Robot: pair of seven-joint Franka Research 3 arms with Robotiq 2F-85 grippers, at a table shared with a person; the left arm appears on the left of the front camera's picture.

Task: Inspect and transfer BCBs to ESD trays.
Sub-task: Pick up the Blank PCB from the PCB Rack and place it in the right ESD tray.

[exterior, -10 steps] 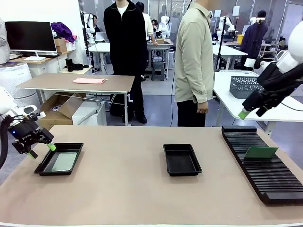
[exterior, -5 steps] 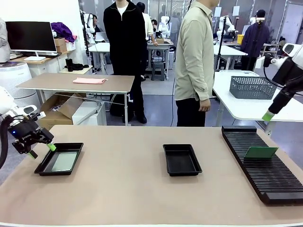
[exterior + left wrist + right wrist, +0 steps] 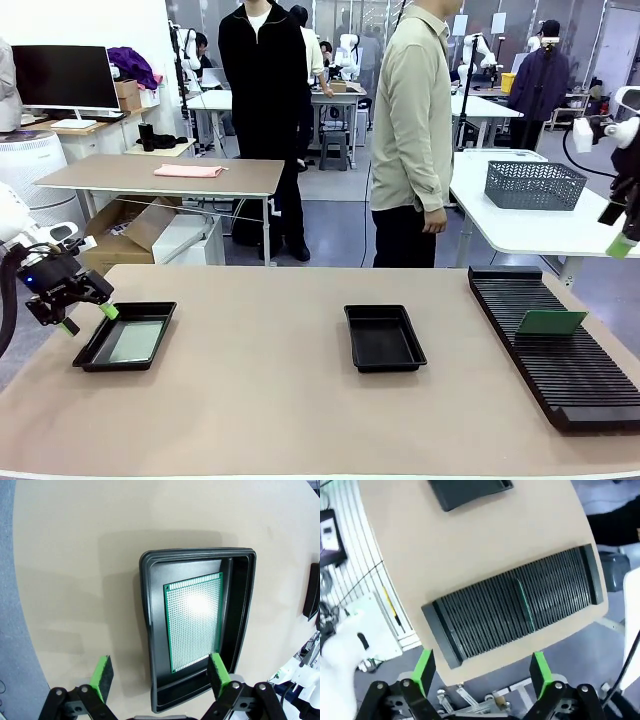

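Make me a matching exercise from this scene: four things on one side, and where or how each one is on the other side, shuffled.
Things
1. left tray
2. middle tray
3. slotted rack
4. mesh basket

States
A. sits on the white table behind
B. holds a green board lying flat
C. holds a green board standing on edge
D. shows a bare black floor

Pairs: 1-B, 2-D, 3-C, 4-A
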